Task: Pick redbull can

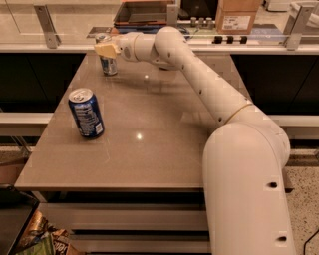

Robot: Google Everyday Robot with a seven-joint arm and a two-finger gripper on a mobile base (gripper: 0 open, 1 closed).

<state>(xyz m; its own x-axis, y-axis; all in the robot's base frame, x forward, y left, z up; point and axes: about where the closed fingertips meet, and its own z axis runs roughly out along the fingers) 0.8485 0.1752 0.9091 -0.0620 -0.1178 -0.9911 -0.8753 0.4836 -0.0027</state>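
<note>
The redbull can [108, 65], slim and silver-and-blue, stands upright at the far left of the grey table [149, 144]. My gripper [106, 50], with cream-coloured tips, is at the can's upper half and covers part of it. The can's silver top shows just above the gripper. The can's base rests on the table. My white arm reaches across the table from the lower right.
A wider deep-blue soda can [86, 113] with white label text stands nearer, at the table's left side. Behind the table runs a glass-fronted counter with a cardboard box [238, 15] and a dark tray [144, 12].
</note>
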